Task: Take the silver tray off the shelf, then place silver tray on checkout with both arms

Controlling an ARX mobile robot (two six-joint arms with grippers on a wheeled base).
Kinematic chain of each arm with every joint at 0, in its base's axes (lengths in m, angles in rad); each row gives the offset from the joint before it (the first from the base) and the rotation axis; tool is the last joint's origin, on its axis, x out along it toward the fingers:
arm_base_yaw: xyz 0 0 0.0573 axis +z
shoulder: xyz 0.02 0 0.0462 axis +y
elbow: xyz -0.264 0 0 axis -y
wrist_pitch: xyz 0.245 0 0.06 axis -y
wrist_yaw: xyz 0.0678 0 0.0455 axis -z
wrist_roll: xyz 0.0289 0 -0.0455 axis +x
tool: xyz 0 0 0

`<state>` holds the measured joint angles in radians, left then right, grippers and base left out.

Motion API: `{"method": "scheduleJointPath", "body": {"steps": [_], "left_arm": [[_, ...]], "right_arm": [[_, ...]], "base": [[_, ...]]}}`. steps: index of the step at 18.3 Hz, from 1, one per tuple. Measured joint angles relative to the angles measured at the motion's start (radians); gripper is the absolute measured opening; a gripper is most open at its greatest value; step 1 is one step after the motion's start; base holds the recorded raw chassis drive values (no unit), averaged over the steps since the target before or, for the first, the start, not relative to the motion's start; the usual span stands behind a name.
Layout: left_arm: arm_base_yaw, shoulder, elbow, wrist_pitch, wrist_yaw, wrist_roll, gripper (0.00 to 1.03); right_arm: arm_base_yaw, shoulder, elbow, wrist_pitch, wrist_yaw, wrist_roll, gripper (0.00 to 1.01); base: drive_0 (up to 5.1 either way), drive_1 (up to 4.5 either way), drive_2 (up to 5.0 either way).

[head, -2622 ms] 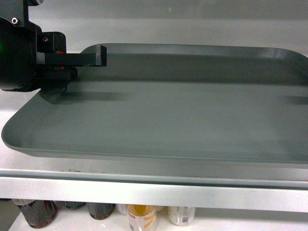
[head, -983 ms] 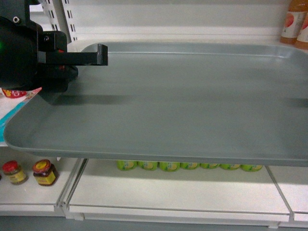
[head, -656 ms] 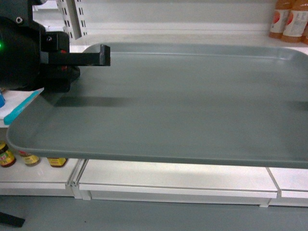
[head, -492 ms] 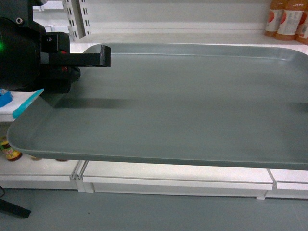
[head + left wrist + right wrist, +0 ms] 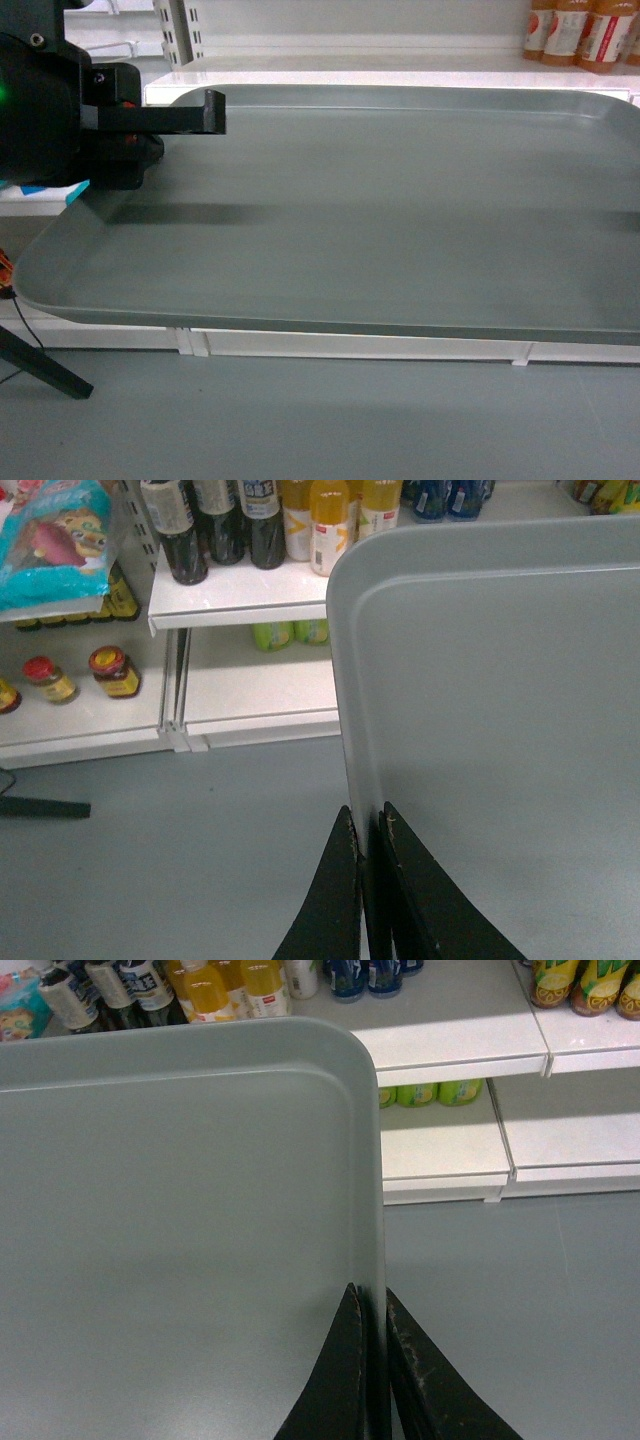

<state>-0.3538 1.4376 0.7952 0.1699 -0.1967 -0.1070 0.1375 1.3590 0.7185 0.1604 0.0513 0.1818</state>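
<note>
The silver tray [image 5: 380, 210] is held in the air, clear of the shelving, above a grey floor [image 5: 300, 420]. In the head view it fills most of the frame, lying roughly level with its plain inside facing up. The left gripper [image 5: 368, 825] is seen in the left wrist view with its thin black jaws closed on the tray's left rim, one finger on each side of the edge. The right gripper [image 5: 370, 1300] is seen in the right wrist view clamped on the tray's right rim in the same manner. In the head view the left arm [image 5: 45, 105], bulky and black with a green light, is seen at the tray's left end, with one finger [image 5: 165, 115] lying over the tray's inside; the right arm is not visible in that view. White store shelves [image 5: 240, 590] stand beyond the tray. On them, in the left wrist view, dark bottles [image 5: 215, 525] and orange drink bottles [image 5: 330, 520] are noted on an upper board, and small red-lidded jars [image 5: 112, 670] on a lower board to the left. A turquoise snack bag [image 5: 55, 540] hangs at the upper left. In the right wrist view, green cans [image 5: 430, 1092] are seen on a low shelf just beyond the tray's corner. No desk is seen in any view.
</note>
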Motion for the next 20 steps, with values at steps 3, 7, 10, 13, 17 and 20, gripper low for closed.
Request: {"method": "scheduleJointPath", "body": {"steps": [3,7,10,13,17,20], "left_arm": [[-0.002,0.0,0.0,-0.005,0.0,0.0,0.03],[-0.001,0.0,0.002,0.002,0.001,0.0,0.03],[-0.002,0.0,0.002,0.0,0.003,0.0,0.03],[-0.002,0.0,0.002,-0.003,0.001,0.0,0.03],[0.0,0.0,0.002,-0.002,0.001,0.0,0.03],[0.0,0.0,0.002,0.0,0.002,0.0,0.03]], "right_arm": [[-0.001,0.001,0.0,-0.008,-0.002,0.0,0.03],[0.0,0.0,0.0,0.001,-0.002,0.0,0.03],[-0.001,0.0,0.0,-0.003,-0.003,0.0,0.03],[0.0,0.0,0.0,-0.005,-0.002,0.0,0.03],[0.0,0.0,0.0,0.0,-0.002,0.0,0.03],[0.0,0.0,0.0,0.002,-0.002,0.0,0.03]], "base": [[0.1,-4.03,4.3],[0.2,-4.0,4.3],[0.1,-4.02,4.3],[0.0,-4.12,4.2],[0.0,-4.2,4.1],[-0.1,-4.31,4.0]]}}
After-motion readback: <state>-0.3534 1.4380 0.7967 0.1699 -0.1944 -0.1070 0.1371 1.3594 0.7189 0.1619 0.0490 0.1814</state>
